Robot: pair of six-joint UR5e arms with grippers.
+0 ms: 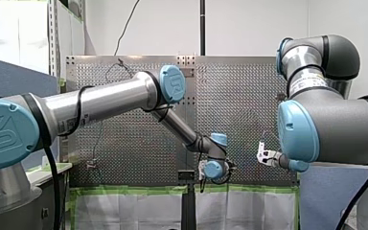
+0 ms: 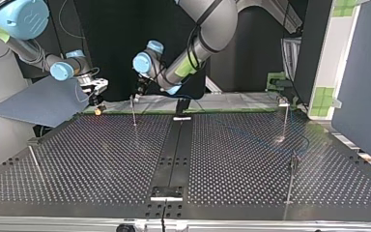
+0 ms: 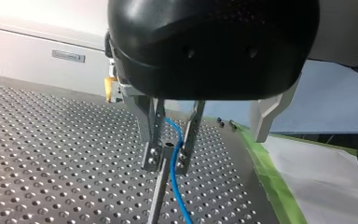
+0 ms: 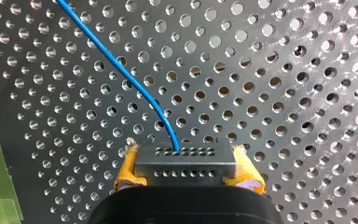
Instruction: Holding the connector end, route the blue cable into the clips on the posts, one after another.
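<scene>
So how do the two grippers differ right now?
My left gripper has bare metal fingers; my right gripper has yellow pads. The left's fingers stand apart around a post top; the right's clamp the connector. Both have the blue cable at their fingers.

1. A silver perforated metal table (image 2: 101, 154) filled the lower half of the top view.
2. A flat black rail (image 2: 174, 145) ran down its middle.
3. A green tape strip (image 2: 232, 111) edged its far side.
4. A flat grey-blue panel (image 2: 43, 101) lay at the left.
5. White sheeting (image 1: 124, 211) hung along the front view's bottom.
</scene>
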